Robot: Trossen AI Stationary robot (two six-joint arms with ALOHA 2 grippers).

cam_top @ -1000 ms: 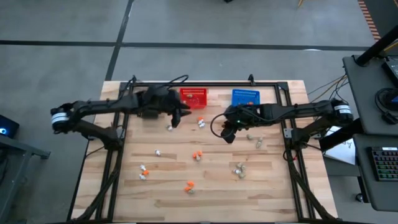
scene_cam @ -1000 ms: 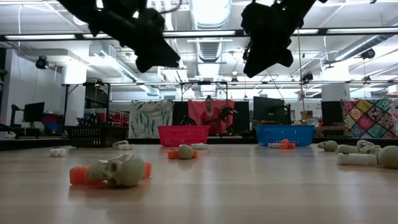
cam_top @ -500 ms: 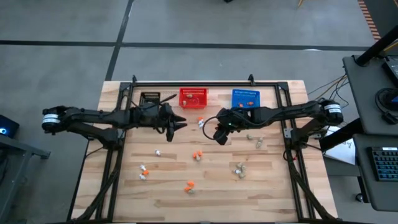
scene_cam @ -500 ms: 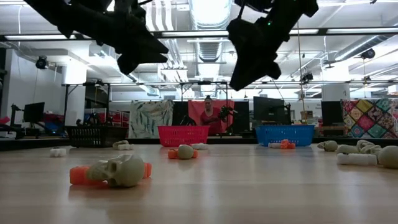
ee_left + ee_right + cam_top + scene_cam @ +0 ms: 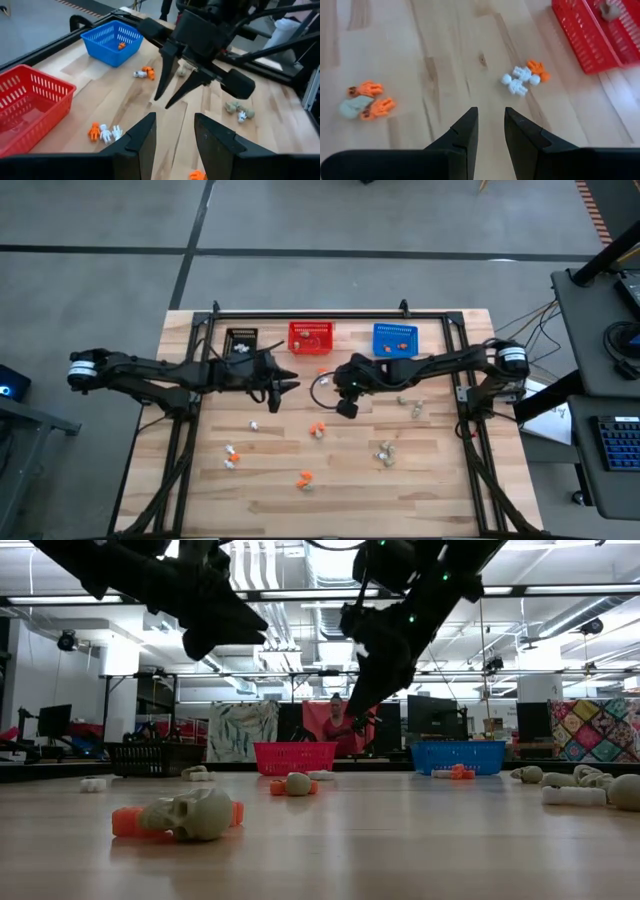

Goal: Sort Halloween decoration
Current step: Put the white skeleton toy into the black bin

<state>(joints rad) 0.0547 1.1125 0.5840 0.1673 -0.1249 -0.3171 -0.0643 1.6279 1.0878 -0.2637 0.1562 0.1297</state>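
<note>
Two grippers hang over the middle of the table in the high view: the left gripper (image 5: 287, 377) left of centre, the right gripper (image 5: 345, 406) just right of it, with three baskets at the far edge, black (image 5: 241, 339), red (image 5: 311, 338) and blue (image 5: 394, 338). Trinkets lie scattered nearer; the orange pair (image 5: 316, 429) sits just near-left of the right gripper.

Low view: both grippers are well above the wood, neither carrying anything; a beige-grey skull on an orange piece (image 5: 190, 815) lies nearest.

Left wrist view: its own fingers stand apart and empty, and the right gripper's fingers (image 5: 167, 75) are spread too.

Right wrist view: fingers parted, empty, aimed between an orange-and-grey cluster (image 5: 366, 100) and a white-and-orange cluster (image 5: 523, 79) beside the red basket.

To do the pick well, I judge the right gripper should centre over one single trinket, descend straight, and close low so its neighbours stay put.
</note>
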